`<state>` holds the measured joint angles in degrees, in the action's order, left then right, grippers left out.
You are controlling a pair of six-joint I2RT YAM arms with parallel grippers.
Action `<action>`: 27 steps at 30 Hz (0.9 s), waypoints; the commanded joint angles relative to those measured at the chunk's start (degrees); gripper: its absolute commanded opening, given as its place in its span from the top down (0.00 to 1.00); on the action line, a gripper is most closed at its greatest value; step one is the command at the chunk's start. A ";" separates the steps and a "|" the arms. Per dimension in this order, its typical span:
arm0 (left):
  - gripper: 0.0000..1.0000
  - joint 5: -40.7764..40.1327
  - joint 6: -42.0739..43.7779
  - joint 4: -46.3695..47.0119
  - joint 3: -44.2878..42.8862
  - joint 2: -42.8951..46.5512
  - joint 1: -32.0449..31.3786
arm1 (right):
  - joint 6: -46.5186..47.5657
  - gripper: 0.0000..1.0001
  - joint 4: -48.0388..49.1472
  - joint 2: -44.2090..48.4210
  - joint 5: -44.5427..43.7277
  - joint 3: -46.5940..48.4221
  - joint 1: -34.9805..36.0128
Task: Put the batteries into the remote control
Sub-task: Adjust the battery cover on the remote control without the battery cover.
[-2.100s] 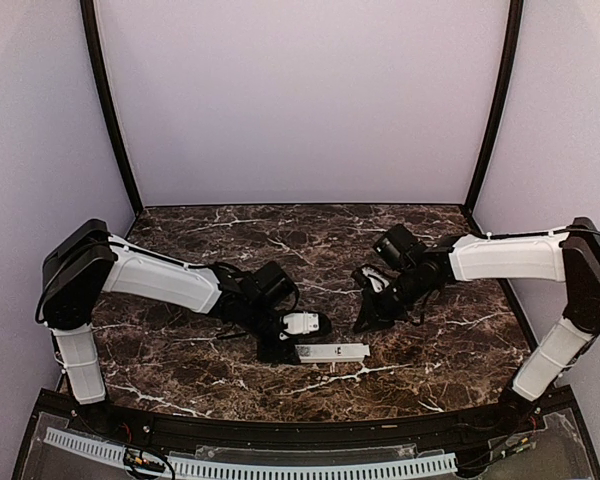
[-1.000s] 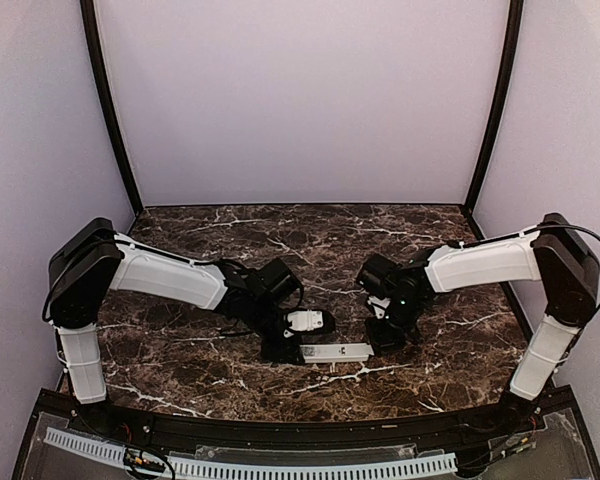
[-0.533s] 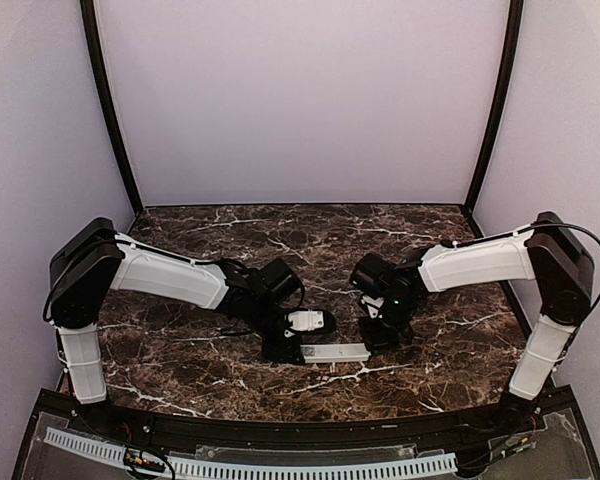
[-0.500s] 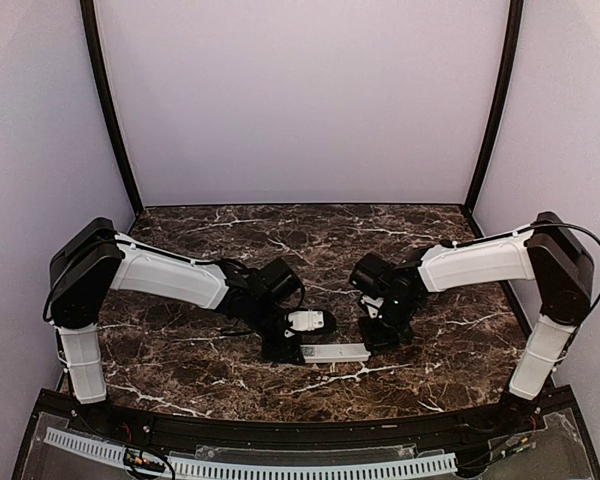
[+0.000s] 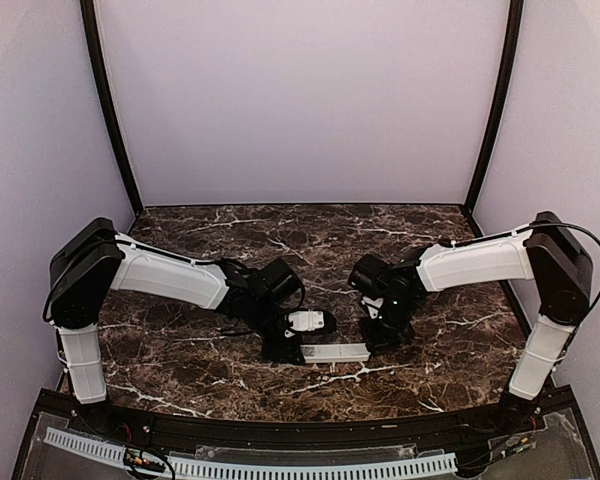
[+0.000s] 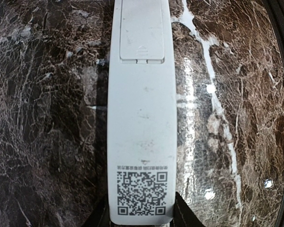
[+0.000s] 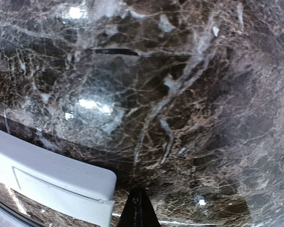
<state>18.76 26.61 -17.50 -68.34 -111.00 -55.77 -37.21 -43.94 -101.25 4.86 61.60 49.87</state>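
Right gripper (image 7: 138, 210), fingers together, sits just beside the remote control's (image 7: 52, 184) free end (left gripper (image 6: 141, 218) clamps the other end).

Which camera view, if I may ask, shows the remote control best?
The left wrist view: the remote control fills the frame lengthwise, plain back up, its battery cover and QR code clear. The top external view shows it only as a small white bar; the right wrist view catches just one end at its lower left.
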 commanded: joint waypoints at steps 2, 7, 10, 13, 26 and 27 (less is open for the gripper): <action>0.65 0.07 0.66 -3.44 -0.04 -1.59 -0.67 | 0.53 1.00 -4.13 2.10 -4.14 -0.90 -0.71; 0.65 -0.04 0.68 -3.46 -0.04 -1.64 -0.74 | 2.16 1.00 -4.65 5.73 -4.48 -1.44 -2.56; 0.65 -0.09 0.71 -3.59 -0.04 -1.67 -0.73 | 5.20 1.00 -1.13 8.60 -0.22 -0.48 -2.45; 0.65 -0.11 0.68 -3.60 -0.09 -1.74 -0.71 | 6.00 1.00 4.56 11.04 6.19 -1.36 -2.23; 0.65 -0.27 0.68 -3.62 -0.13 -1.83 -0.75 | 5.00 1.00 16.45 5.89 17.12 -2.57 -2.23; 0.65 -0.33 0.66 -3.67 -0.09 -1.85 -0.79 | 5.04 1.00 16.80 5.59 17.40 -2.73 -2.23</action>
<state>18.57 26.63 -17.74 -68.51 -111.09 -55.83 -32.82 -30.92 -93.60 18.92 59.55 47.48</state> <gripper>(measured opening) 0.364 0.003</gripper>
